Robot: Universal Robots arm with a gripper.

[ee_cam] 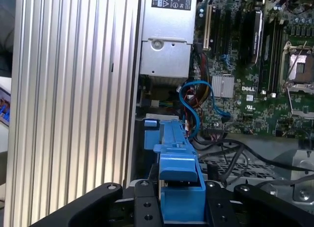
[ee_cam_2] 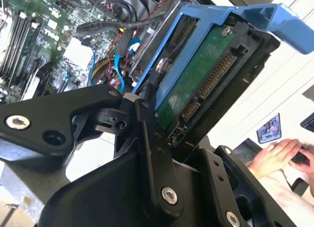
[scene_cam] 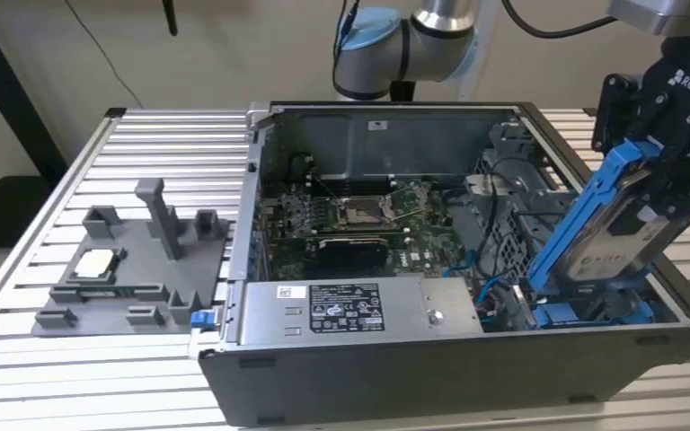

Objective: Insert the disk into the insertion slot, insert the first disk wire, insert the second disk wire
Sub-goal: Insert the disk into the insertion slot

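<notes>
Black gripper (ee_cam: 180, 202) fingers clamp the disk (ee_cam: 177, 153) by the upper end of its blue carrier, as seen in the first wrist view. Disk stands steeply tilted, lower end at the insertion slot (scene_cam: 591, 314) in a corner of the open computer case (scene_cam: 441, 377), beside the power-supply box (scene_cam: 345, 310). Seating in the rails cannot be determined.

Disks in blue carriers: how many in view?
1. The disk is held tilted by the gripper over the insertion slot, at the exterior view's right. Others may be hidden in the case.
</notes>
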